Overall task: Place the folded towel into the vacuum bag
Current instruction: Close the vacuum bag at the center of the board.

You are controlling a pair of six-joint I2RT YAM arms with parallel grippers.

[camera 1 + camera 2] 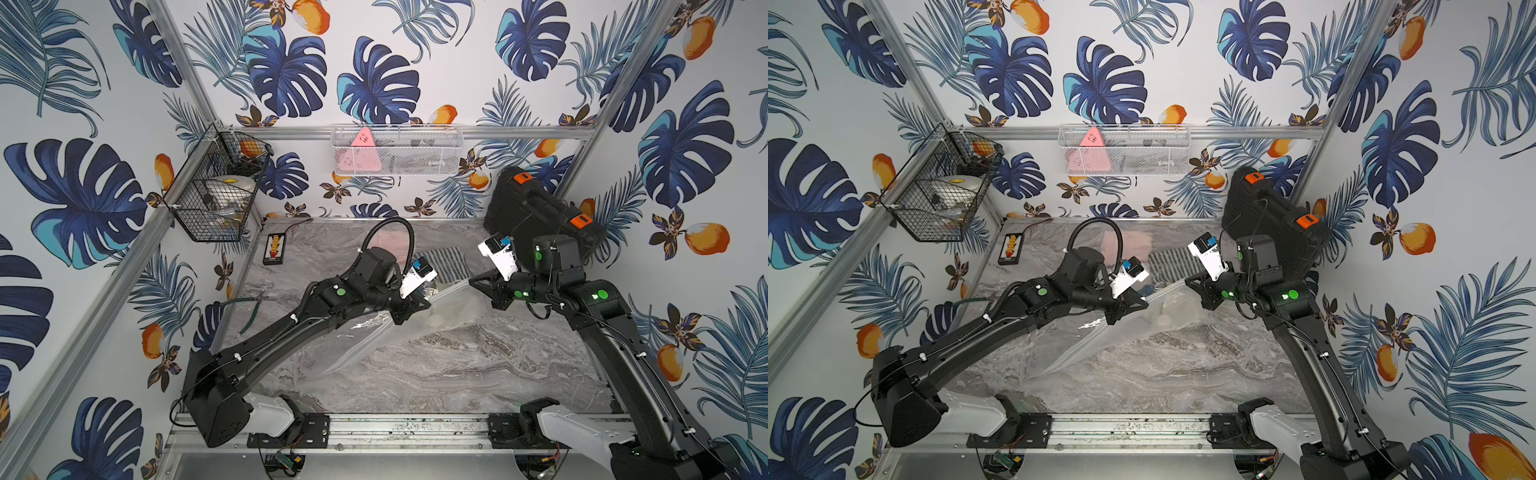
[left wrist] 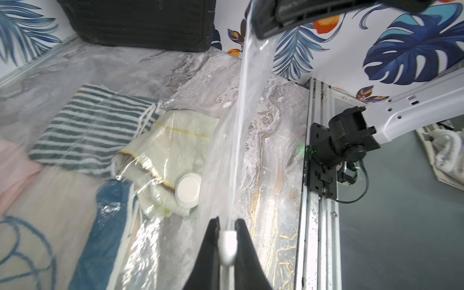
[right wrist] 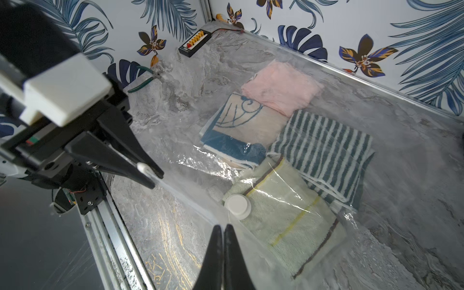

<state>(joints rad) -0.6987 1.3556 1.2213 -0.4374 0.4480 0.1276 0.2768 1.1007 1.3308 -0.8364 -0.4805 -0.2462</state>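
The vacuum bag (image 1: 415,332) is clear crinkly plastic, and its zip edge (image 2: 251,75) is stretched taut between both grippers above the table. My left gripper (image 2: 227,222) is shut on the white slider clip (image 3: 143,167) at one end of that edge. At the other end my right gripper (image 3: 223,227) is shut on the zip edge itself. A cream folded towel (image 3: 288,216) shows through the plastic under the round white valve (image 3: 237,204). Beside it, also behind plastic, lie striped (image 3: 324,148), pink (image 3: 281,86) and beige-and-blue (image 3: 241,125) folded towels.
A black case (image 1: 528,212) leans in the back right corner behind the right arm. Green-handled pliers (image 1: 245,307) and a black terminal strip (image 1: 274,248) lie by the left wall. A black wire basket (image 1: 216,187) and a white mesh basket (image 1: 397,149) hang on the walls.
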